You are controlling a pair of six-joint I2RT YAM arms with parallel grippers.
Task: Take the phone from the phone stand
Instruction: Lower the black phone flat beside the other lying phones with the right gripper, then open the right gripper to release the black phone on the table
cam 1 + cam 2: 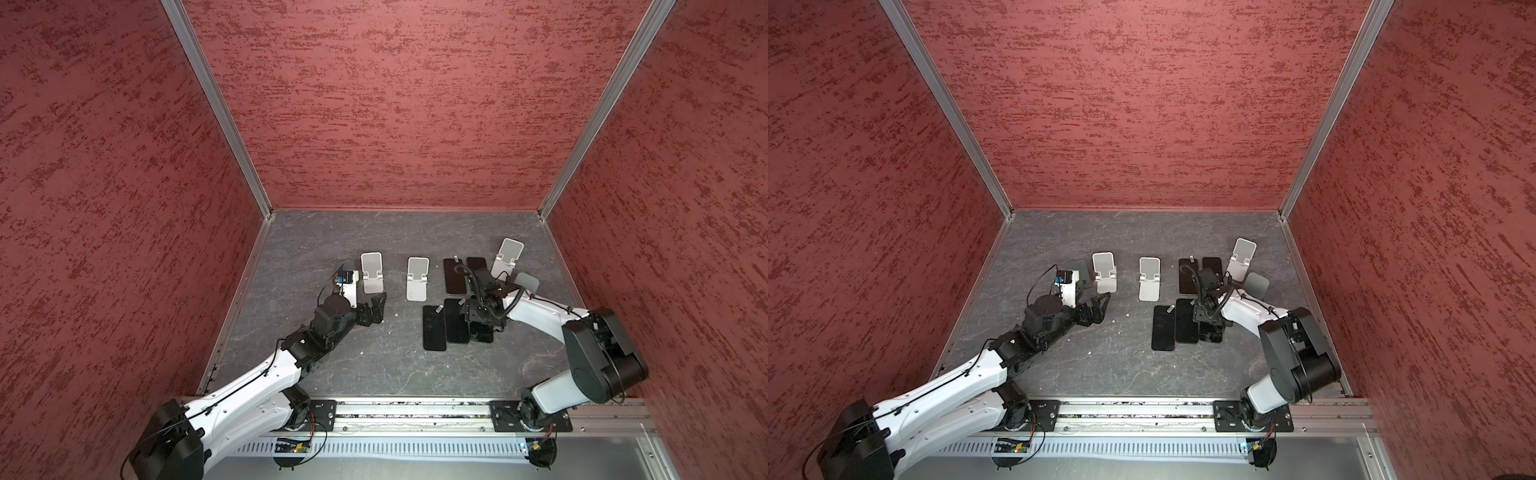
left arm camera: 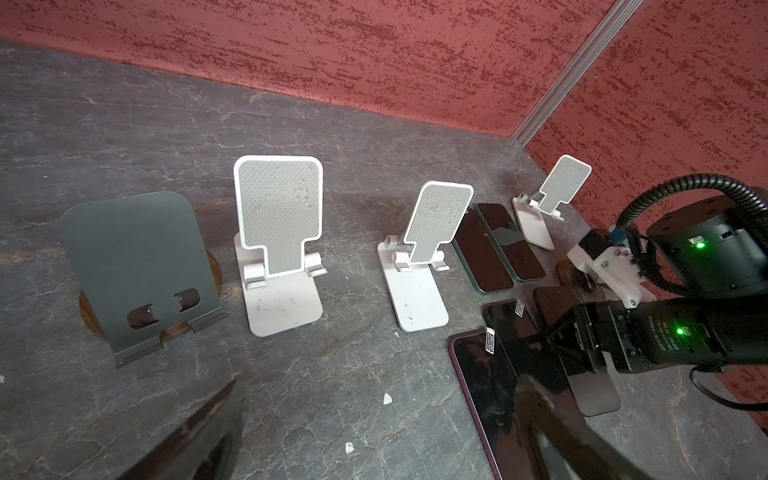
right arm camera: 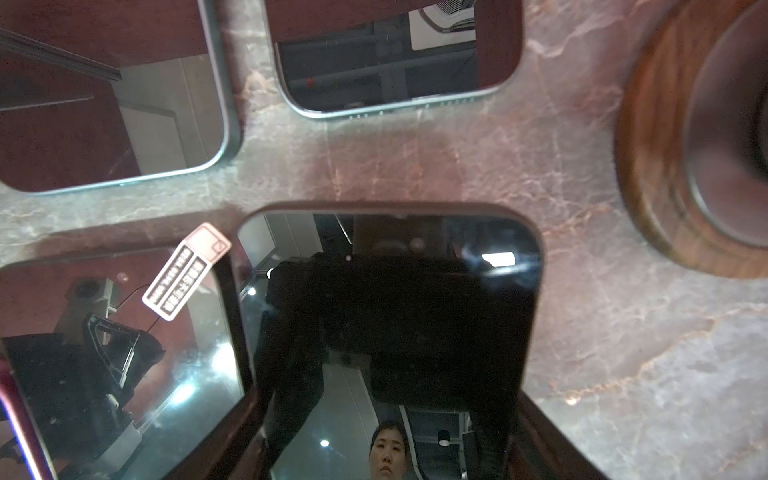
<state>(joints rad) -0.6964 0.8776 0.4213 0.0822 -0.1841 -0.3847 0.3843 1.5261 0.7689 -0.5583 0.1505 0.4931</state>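
A black phone (image 3: 415, 311) lies flat on the dark stone table, and my right gripper (image 3: 386, 415) is shut on its long sides from above. In both top views this gripper (image 1: 482, 322) (image 1: 1208, 324) hangs over the near row of phones, hiding most of that phone (image 1: 482, 334). Three white phone stands (image 1: 371, 272) (image 1: 417, 278) (image 1: 507, 257) stand along the back, each holding nothing. My left gripper (image 1: 376, 305) (image 2: 374, 424) is open with nothing between its fingers, just in front of the leftmost white stand (image 2: 278, 216).
Several other black phones (image 1: 434, 328) (image 1: 454, 276) lie flat next to the held one. A dark grey stand (image 2: 137, 257) on a wooden disc stands far left. A grey stand (image 1: 527, 282) with a wooden base (image 3: 685, 145) stands right of my right wrist. Red walls enclose three sides.
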